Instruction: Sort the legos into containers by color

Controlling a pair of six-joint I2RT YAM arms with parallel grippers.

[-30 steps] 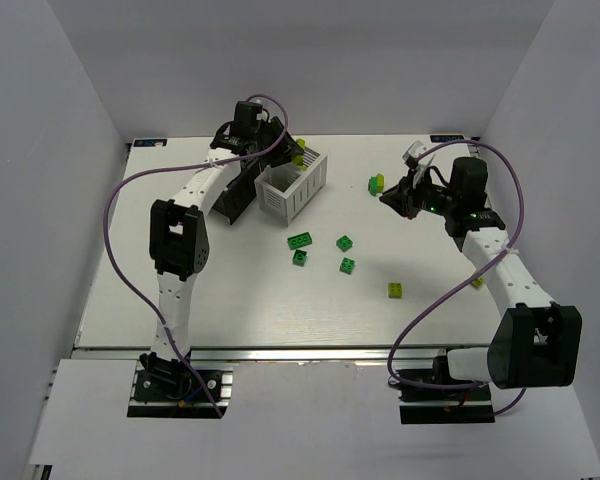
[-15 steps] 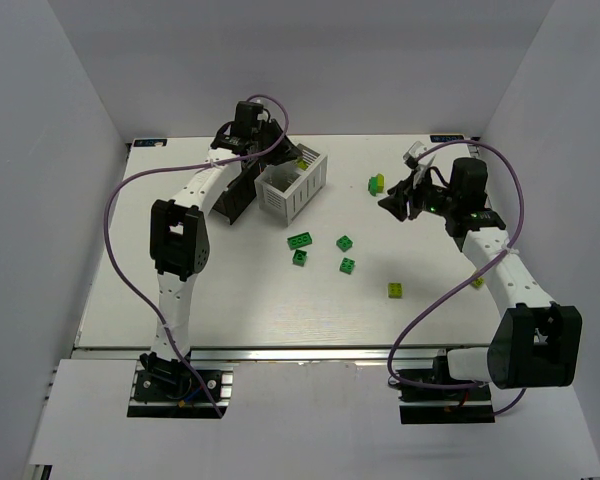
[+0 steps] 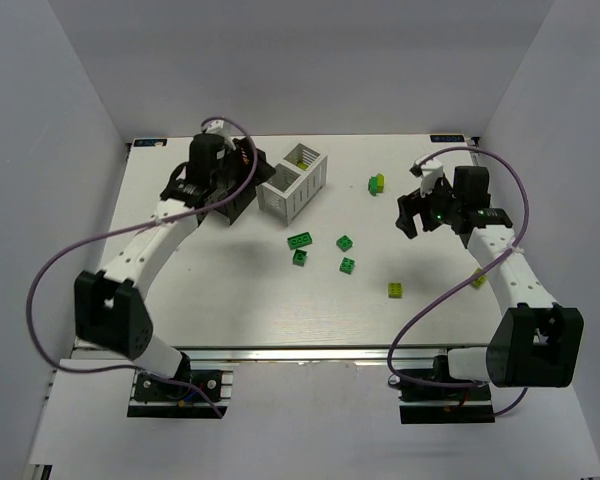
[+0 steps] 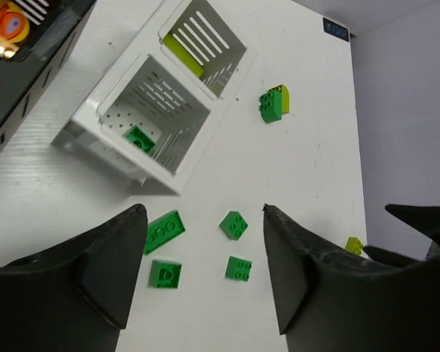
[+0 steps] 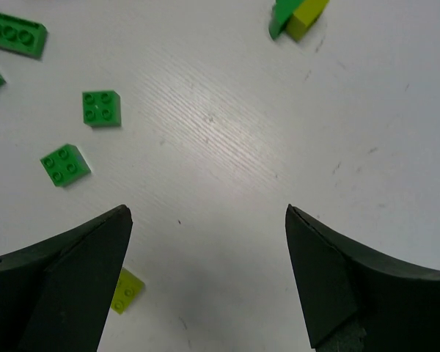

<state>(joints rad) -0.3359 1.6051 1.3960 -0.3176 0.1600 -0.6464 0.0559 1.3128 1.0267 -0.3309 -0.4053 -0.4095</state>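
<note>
The white container (image 4: 177, 150) holds a green lego (image 4: 138, 137) in one compartment and a yellow-green lego (image 4: 182, 55) in the other. To its left, the black container (image 3: 242, 190) holds an orange-yellow object (image 4: 7, 22). Several green legos (image 3: 300, 240) lie loose mid-table, and a green and yellow-green pair (image 3: 377, 183) sits farther back. A yellow-green lego (image 3: 394, 290) lies nearer the front. My left gripper (image 4: 204, 213) hangs open and empty above the black container. My right gripper (image 5: 207, 211) is wide open and empty over bare table, right of the pair (image 5: 297, 15).
Another yellow-green lego (image 3: 477, 282) lies partly under the right arm's forearm. White walls close in the table on the left, back and right. Purple cables loop off both arms above the table.
The left arm has swung left from over the white container to the black one and opened; the yellow-green lego now lies in the white container. The right gripper opened wide and drew back from the pair.
</note>
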